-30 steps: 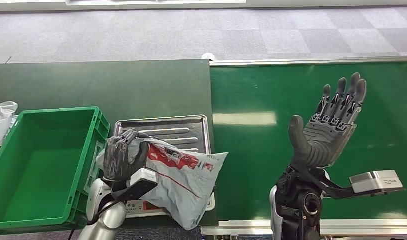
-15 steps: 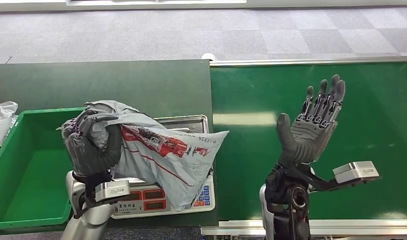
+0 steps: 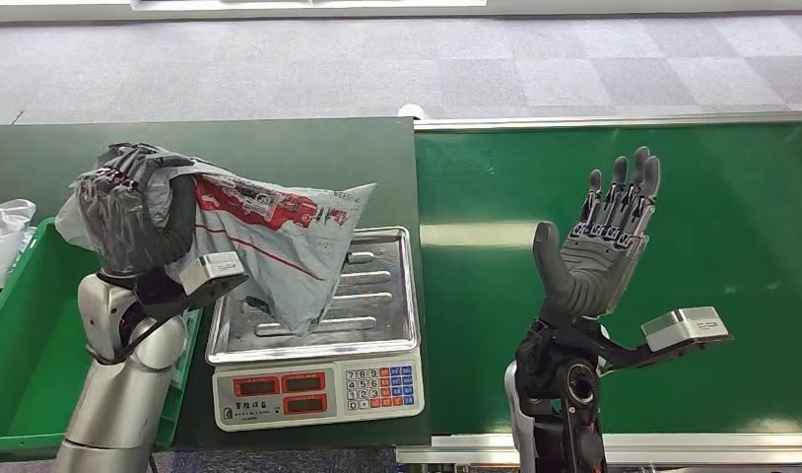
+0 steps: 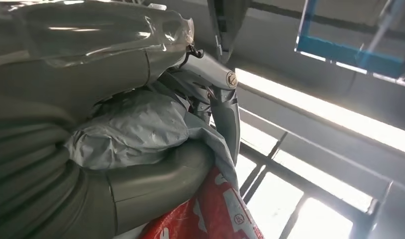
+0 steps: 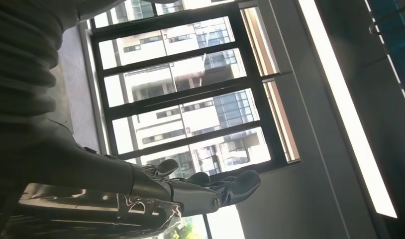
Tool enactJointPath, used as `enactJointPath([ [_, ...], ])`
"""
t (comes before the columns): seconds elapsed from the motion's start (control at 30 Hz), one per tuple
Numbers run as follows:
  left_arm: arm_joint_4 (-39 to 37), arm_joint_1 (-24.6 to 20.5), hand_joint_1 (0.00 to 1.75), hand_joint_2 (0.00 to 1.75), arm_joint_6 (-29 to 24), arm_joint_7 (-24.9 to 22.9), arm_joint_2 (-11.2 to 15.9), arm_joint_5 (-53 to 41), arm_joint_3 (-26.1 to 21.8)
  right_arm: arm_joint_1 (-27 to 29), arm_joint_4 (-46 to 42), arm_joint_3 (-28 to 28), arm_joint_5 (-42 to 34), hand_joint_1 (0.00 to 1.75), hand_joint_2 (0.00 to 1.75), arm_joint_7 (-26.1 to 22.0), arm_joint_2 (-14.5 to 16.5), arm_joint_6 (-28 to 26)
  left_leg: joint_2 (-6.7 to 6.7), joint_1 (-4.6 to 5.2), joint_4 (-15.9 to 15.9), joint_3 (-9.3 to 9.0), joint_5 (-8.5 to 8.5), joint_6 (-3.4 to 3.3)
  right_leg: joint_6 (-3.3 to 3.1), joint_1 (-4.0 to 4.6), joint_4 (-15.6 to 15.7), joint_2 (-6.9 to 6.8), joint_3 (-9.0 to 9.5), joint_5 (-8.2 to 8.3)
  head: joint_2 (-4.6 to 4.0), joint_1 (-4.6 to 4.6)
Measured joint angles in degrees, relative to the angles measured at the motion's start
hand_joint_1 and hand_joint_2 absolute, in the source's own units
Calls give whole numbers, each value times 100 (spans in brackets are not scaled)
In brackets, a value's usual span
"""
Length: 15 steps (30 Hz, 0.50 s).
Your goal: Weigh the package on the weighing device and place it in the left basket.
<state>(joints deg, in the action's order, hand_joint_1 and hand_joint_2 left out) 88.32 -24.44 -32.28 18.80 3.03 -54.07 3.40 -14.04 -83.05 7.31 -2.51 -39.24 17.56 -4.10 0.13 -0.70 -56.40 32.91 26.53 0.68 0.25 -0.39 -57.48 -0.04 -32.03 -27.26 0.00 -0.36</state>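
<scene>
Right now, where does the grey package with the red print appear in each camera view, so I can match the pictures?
Head view: the package hangs from the left hand, above the scale's tray, beside the green basket.
Left wrist view: the package is crumpled against the hand, red print at the picture's lower edge.
Right wrist view: not in it.
Shared landmark: the red print.

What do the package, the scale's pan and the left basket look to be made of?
Package: thin grey plastic film, by its crumpled, glossy look, gripped by the left robot hand. Scale pan: ribbed, shiny metal, probably stainless steel. Green basket: rigid moulded plastic, apparently matte.
</scene>
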Motion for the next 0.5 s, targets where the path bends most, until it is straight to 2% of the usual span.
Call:
enactJointPath([
  [0.27, -1169, -878, 175, 175, 35, -294, 683, -780, -355, -11, 49, -38, 30, 0, 175, -1, -21, -38, 10, 0, 0, 3, 0, 1, -1, 1, -1, 7, -8, 0, 0, -1],
  [0.5, -1575, -1120, 174, 175, 15, -344, 913, -844, -399, -17, 54, -66, 40, 0, 175, -1, -31, -61, 9, 0, 0, 8, 0, 1, 0, 0, -1, 6, -11, 0, 0, 0],
])
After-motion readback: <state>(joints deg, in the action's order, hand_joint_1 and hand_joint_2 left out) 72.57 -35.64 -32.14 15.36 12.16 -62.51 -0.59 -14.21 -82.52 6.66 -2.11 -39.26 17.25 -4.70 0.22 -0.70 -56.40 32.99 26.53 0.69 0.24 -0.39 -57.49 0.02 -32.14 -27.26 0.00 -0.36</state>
